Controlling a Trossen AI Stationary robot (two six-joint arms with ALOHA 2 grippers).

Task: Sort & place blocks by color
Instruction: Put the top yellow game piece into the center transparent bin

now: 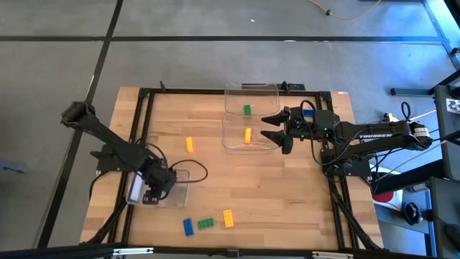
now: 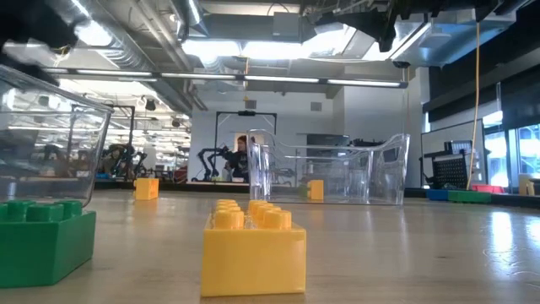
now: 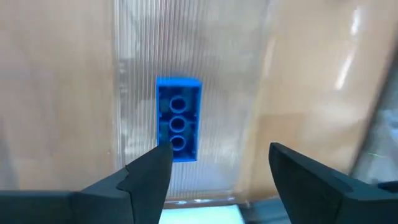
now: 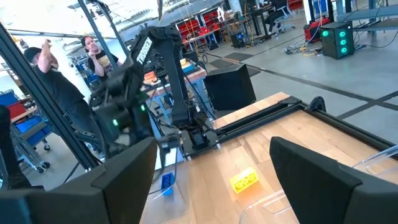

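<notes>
Your left gripper [image 3: 214,180] points straight down into the clear bin [image 1: 134,188] at the worktop's [image 1: 287,194] left edge, jaws apart, a blue block [image 3: 178,127] lying loose below. Your right gripper [image 1: 272,128] reaches level over the middle bins, jaws spread, empty.

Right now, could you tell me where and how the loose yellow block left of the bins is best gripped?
The yellow block lies flat and alone on the table, long axis running away from the near edge. Probably come straight down and pinch its two long sides, fingers to its left and right, since nothing crowds it.
</notes>
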